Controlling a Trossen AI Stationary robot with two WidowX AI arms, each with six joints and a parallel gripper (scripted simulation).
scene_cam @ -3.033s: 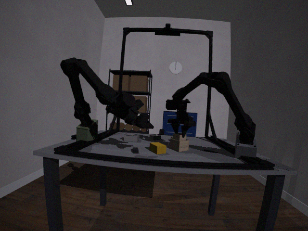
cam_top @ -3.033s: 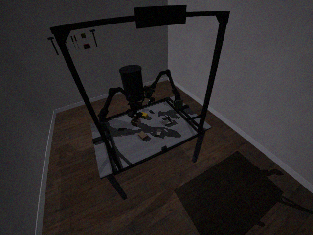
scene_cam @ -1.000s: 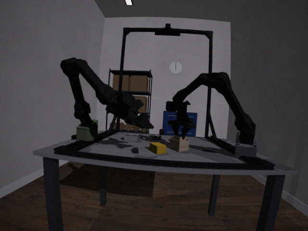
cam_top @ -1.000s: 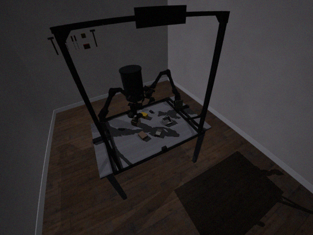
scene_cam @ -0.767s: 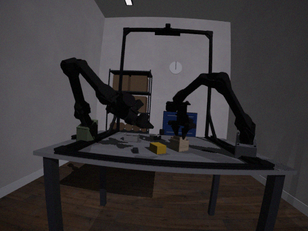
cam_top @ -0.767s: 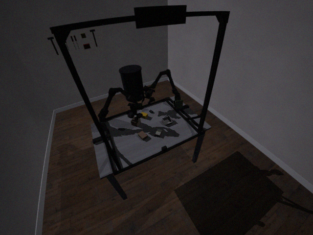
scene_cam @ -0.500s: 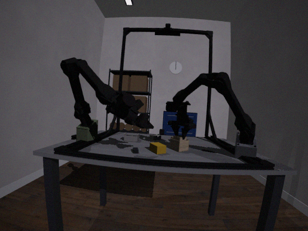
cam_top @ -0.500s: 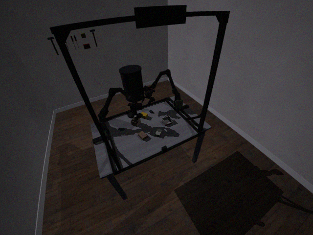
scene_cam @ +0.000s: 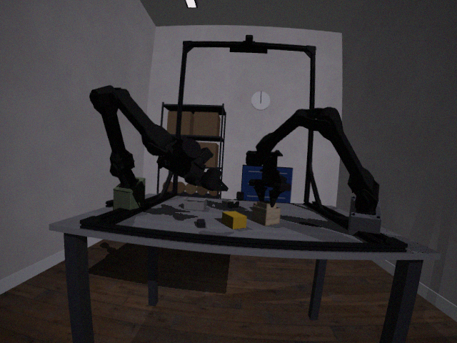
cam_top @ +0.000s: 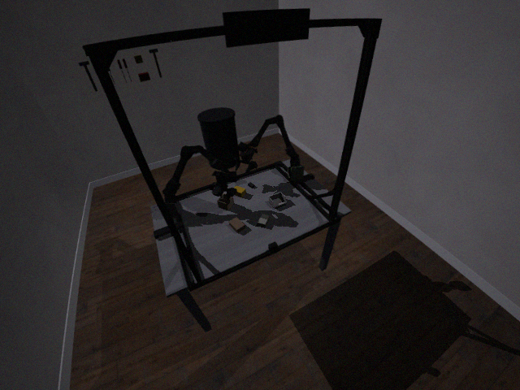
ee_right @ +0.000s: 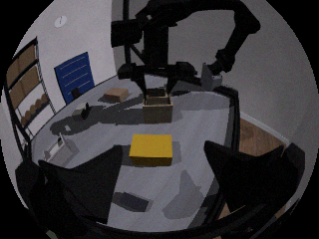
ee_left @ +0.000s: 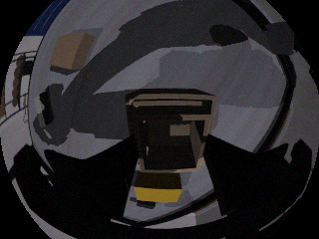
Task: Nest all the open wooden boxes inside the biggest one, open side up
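The left gripper [cam_top: 225, 195] [scene_cam: 266, 204] [ee_left: 170, 137] [ee_right: 157, 97] is apparently clamping a smaller wooden box [scene_cam: 263, 204] at the mouth of a larger wooden box [cam_top: 227, 205] [scene_cam: 271, 216] [ee_right: 158, 116] on the table [cam_top: 218, 260] [scene_cam: 302, 236] [ee_left: 189, 75] [ee_right: 194, 115], its seating being hard to judge in the gloom, while the right gripper [scene_cam: 223, 186] [ee_right: 163, 147] is hovering open near the yellow block [cam_top: 240, 191] [scene_cam: 234, 220] [ee_left: 158, 193] [ee_right: 151, 149].

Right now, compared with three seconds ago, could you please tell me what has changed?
The left pincer has come down slightly, lowering the inner box deeper into the larger wooden box. It keeps its grip. The right pincer, larger box and yellow block look unmoved.
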